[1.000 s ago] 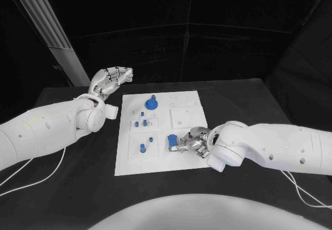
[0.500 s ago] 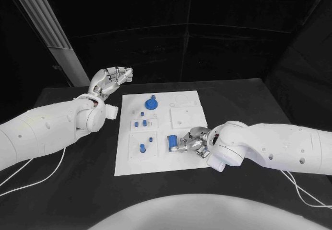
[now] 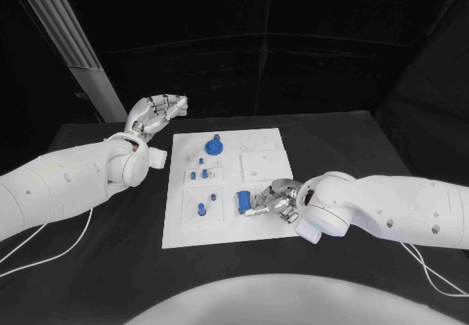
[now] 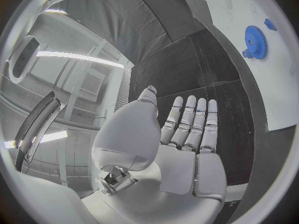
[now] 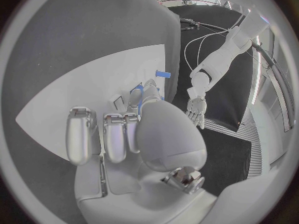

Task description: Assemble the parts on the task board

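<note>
Right hand point(image 3: 272, 202) seemingly touching blue cylindrical part point(image 3: 242, 200) lying on its side, task board point(image 3: 225, 230)

The near right part of the task board point(image 3: 227, 227) is taken up by the right hand point(image 3: 274, 202), which lies low over it just beside a blue part point(image 3: 242, 200) lying on its side, so that spot is blocked from the right. The left hand point(image 3: 156, 112) is held raised beyond the board's far left corner, well apart from the blue gear point(image 3: 214, 145), and the board's left and far squares can be reached from above. Bare white board is seen along the near edge, and bare black table point(image 3: 332, 135) to the far right.
</note>
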Robot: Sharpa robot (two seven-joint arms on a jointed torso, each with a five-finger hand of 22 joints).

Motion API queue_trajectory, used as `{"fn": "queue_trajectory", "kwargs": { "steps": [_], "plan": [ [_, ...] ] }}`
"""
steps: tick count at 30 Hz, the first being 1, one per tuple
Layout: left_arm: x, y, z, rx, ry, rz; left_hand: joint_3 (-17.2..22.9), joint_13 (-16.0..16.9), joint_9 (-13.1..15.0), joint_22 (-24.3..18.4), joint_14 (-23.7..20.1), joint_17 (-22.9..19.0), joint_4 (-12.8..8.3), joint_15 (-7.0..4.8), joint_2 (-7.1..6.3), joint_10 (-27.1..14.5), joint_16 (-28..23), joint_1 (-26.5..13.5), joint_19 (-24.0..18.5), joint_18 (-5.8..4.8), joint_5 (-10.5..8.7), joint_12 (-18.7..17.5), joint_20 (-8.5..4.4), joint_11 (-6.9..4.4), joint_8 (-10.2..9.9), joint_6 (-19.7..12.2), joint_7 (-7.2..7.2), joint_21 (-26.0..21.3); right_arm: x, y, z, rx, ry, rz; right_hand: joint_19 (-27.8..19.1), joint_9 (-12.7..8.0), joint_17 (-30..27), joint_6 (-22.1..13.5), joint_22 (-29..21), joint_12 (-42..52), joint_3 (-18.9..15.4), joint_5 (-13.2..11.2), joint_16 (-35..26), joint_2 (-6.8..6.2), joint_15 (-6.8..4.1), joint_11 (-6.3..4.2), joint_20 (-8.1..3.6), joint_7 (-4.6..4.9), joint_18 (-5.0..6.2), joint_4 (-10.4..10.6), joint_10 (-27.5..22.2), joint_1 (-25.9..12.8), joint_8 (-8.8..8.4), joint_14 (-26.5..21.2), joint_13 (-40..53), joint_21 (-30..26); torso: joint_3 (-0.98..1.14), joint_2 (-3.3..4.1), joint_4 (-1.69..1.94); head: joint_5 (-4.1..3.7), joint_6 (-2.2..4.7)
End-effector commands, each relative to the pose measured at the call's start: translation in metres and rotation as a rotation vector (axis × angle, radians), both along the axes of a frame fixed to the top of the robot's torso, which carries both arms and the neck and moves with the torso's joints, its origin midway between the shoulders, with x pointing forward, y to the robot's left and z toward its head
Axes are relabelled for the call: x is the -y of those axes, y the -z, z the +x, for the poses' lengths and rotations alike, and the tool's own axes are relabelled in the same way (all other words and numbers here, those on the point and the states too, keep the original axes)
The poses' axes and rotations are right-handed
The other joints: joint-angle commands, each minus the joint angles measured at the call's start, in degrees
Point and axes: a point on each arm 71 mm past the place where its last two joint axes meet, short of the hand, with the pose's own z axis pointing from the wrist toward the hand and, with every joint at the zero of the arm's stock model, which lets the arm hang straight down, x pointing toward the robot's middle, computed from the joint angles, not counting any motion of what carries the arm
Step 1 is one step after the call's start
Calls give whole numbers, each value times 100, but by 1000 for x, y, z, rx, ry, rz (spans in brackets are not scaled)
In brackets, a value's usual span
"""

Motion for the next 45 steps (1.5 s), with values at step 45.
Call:
{"fn": "queue_trajectory", "kwargs": {
  "steps": [45],
  "plan": [
    [-2, -10, -4, 160, 30, -48, -47, -9, -9, -12, -46, -20, -10, 4, 34, -64, 32, 10, -8, -112, 28, 35, 0, -2, 29, -56, 490, -27, 87, -29, -1, 463, -143, -501, 391, -1865, 1509, -30, 1349, -13, -324, 1549, 32, -80, 375, 470, 364, 563, 35, 413, 617, -678, -2149, 617, 1448, -17, 1, 3, 0, -398, 0]
  ]
}}
